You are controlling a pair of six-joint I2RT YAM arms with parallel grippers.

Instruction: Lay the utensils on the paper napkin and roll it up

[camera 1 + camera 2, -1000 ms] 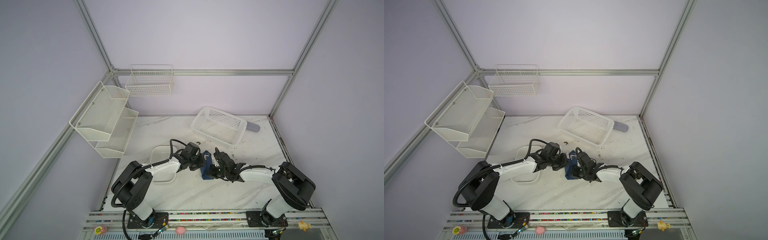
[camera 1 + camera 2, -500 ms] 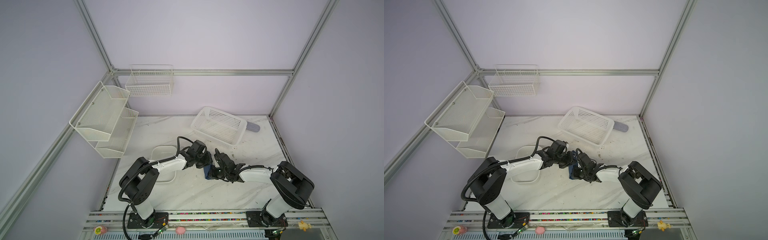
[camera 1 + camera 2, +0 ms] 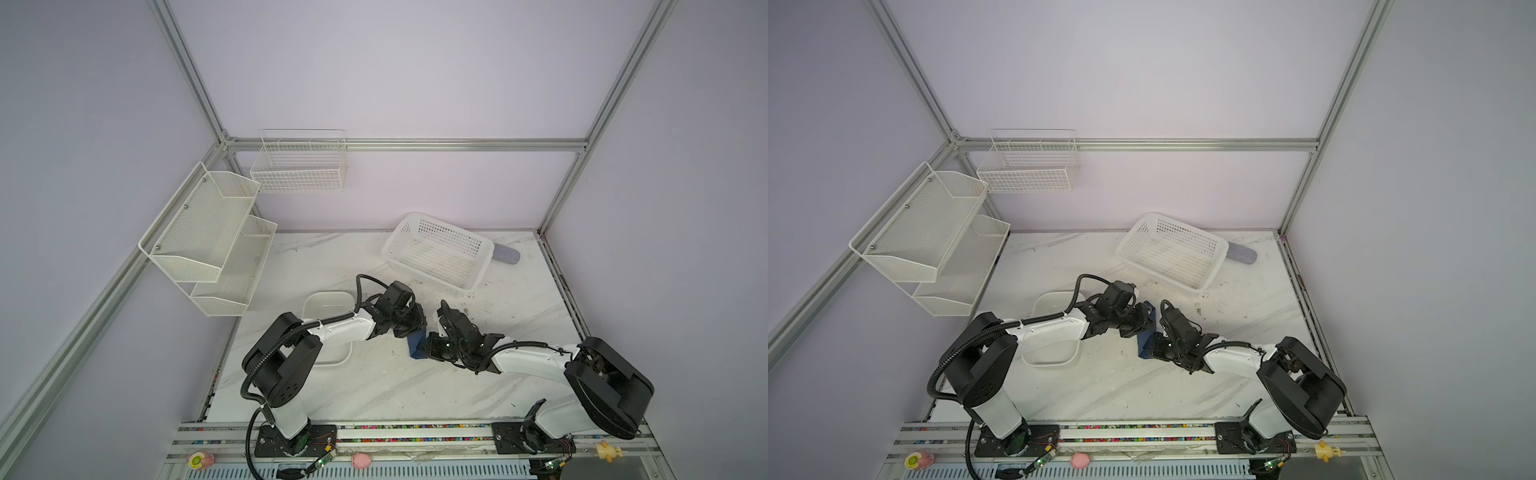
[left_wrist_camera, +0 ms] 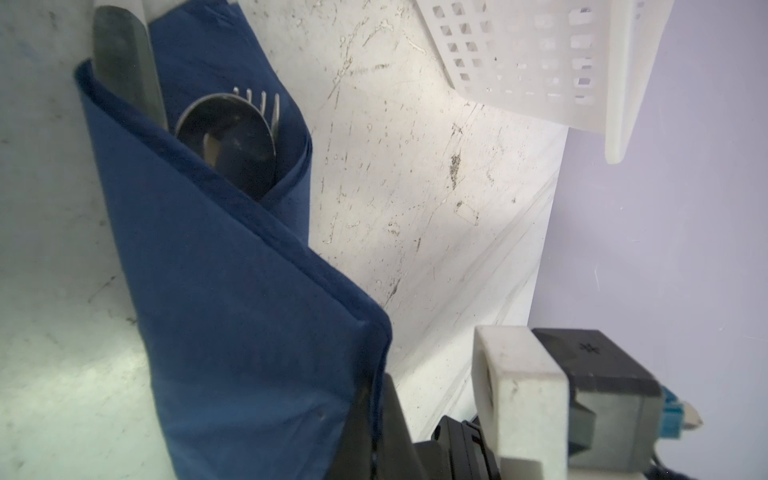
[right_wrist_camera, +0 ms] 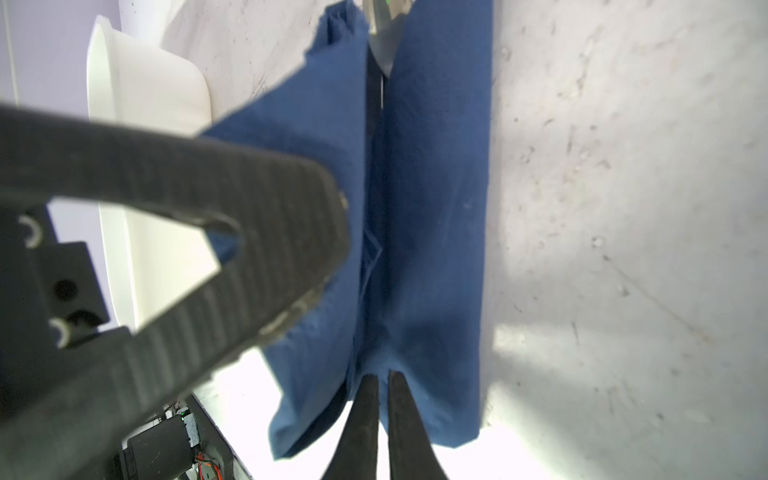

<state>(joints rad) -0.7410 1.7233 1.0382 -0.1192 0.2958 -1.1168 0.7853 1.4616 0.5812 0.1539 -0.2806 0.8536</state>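
Napkin (image 4: 232,291), navy and creased, wraps knife (image 4: 124,62), spoon (image 4: 232,141) and fork (image 4: 259,99) tips.

At centre, navy-blue paper napkin (image 4: 232,299) folded around silver metal utensils (image 4: 226,141). Left of it, white oblong dish (image 3: 325,300); behind and to the right, white perforated plastic basket (image 3: 436,257).

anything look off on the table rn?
The napkin wrap is loose: the knife, spoon and fork tips stick out of its open end, and one edge looks ragged in the right wrist view. The white basket sits askew at the back, partly hiding a grey case. The table is scuffed and speckled.
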